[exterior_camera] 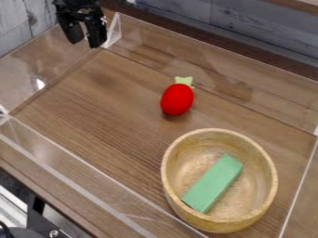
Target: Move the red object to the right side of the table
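Observation:
The red object (pixel 178 99), a small glossy strawberry-like toy with a pale green leafy tip, lies on the brown wood-grain table (pixel 99 112) near its middle. My gripper (pixel 85 40) hangs at the far left corner, well away from the toy, pointing down. Its two black fingers stand apart with nothing between them, so it is open.
A round light wooden bowl (pixel 187 158) sits at the front right and holds a green rectangular block (pixel 213 183). Low clear acrylic walls (pixel 32 65) edge the tabletop on all sides.

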{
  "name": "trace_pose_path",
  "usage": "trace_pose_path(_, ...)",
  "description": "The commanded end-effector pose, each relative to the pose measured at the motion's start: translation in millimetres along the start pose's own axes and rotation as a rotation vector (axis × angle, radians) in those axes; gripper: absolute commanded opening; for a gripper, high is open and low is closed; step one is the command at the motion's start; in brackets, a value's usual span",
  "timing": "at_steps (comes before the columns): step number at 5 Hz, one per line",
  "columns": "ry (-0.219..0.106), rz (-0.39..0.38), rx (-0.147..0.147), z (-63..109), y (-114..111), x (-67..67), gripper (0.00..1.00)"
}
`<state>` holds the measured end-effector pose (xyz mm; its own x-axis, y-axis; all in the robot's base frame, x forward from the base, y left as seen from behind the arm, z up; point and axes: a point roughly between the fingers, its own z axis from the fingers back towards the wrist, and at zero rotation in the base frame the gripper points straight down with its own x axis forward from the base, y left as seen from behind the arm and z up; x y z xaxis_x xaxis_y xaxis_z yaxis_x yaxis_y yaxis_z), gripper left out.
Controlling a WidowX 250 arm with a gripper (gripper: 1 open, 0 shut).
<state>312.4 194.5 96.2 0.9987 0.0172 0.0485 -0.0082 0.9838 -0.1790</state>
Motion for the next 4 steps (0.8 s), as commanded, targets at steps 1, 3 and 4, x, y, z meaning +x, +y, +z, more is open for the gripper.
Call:
trace_pose_path(1,-0.059,-0.006,0.052,27.6,1.2,-1.3,1.00)
trace_pose_path(3,-0.009,-0.021,0.032,9.2,-1.0,-5.0,1.00)
trace_pose_path(4,0.012,-0.033,0.024,-0.3,-6.9,-5.5,1.00)
